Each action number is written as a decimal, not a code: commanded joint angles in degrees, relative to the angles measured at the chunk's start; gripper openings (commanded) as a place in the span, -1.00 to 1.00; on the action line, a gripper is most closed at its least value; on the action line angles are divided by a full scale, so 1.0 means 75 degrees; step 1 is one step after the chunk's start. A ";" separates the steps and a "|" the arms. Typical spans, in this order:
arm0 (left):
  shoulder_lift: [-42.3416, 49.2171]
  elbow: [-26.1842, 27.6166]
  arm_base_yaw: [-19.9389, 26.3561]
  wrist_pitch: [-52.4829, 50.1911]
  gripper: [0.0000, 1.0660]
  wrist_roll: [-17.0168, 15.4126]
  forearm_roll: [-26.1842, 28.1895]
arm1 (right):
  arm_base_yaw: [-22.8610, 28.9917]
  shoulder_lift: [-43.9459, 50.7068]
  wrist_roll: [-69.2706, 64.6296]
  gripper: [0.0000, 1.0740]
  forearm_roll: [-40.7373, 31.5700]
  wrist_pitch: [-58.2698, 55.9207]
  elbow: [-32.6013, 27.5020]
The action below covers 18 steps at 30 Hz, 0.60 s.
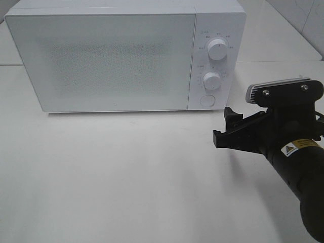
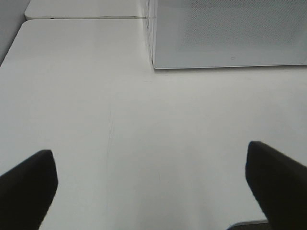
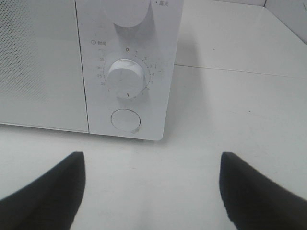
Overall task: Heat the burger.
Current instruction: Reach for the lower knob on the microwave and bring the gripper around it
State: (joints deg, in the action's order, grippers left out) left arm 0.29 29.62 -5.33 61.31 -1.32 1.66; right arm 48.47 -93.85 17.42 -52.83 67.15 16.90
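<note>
High view: microwave (image 1: 111,55) shut, far; right gripper (image 1: 224,126) spread, empty, beside its dials; burger nowhere visible. Left wrist: left gripper (image 2: 152,191) wide, empty, over table (image 2: 144,124). Right wrist: round button (image 3: 126,120) ahead. Burger likely soft, stacked: grip gently, low.

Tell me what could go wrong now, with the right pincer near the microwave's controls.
1. The open right pincer hangs close to the lower dial and the round button; a small drift could press or turn the wrong one.
2. The door is shut and no burger shows in any view; heating might start with nothing inside.
</note>
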 commanded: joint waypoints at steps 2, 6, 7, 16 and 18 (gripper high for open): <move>0.0176 0.0000 0.0015 0.0008 0.88 -0.0015 0.0053 | 0.0046 -0.0008 -0.0466 0.40 0.0031 0.0115 0.0015; 0.0176 0.0000 0.0015 0.0008 0.88 -0.0015 0.0053 | 0.0046 -0.0008 -0.0619 0.40 0.0084 0.0115 0.0015; 0.0176 0.0000 0.0015 0.0008 0.88 -0.0015 0.0053 | 0.0046 -0.0008 -0.0596 0.40 0.0115 0.0122 0.0015; 0.0176 0.0000 0.0015 0.0008 0.88 -0.0015 0.0053 | -0.0015 -0.0160 -0.0359 0.40 0.0145 0.0222 0.0160; 0.0176 0.0000 0.0015 0.0008 0.88 -0.0015 0.0053 | -0.0069 -0.0504 -0.0275 0.40 0.0260 0.0351 0.0466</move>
State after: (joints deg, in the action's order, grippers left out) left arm 0.29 29.62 -5.33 61.31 -1.32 1.66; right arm 48.36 -96.31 14.50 -52.25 68.35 18.74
